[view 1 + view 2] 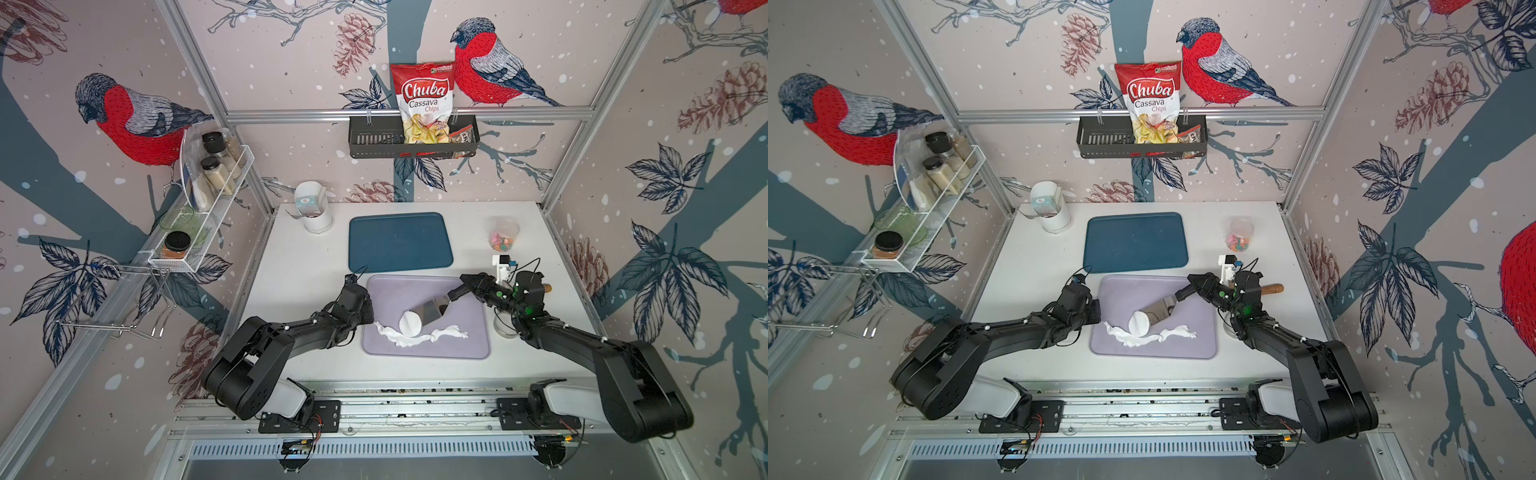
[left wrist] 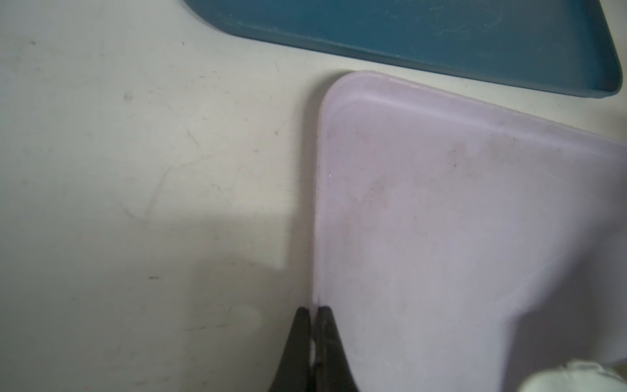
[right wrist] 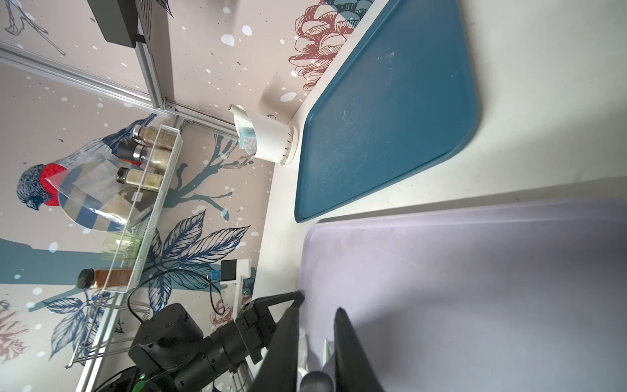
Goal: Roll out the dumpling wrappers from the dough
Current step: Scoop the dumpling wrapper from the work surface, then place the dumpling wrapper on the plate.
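On the lilac tray (image 1: 461, 340), a ragged strip of white dough (image 1: 446, 332) (image 1: 1177, 333) runs across the near half. A small round white dumpling wrapper (image 1: 409, 323) (image 1: 1139, 323) rests tilted at the blade end of a metal spatula (image 1: 432, 311) (image 1: 1158, 311). My right gripper (image 1: 464, 279) (image 3: 317, 310) is shut on the spatula's dark handle (image 3: 315, 380). My left gripper (image 1: 370, 311) (image 2: 314, 309) is shut on the lilac tray's rim. It sits at the tray's left edge (image 2: 317, 203). One end of the dough (image 2: 570, 373) shows in the left wrist view.
A teal tray (image 1: 401, 241) (image 3: 383, 112) lies just behind the lilac one. A white holder (image 1: 316, 214) stands at the back left and a clear cup of coloured bits (image 1: 504, 235) at the back right. A wooden handle (image 1: 1272, 288) pokes out behind the right arm.
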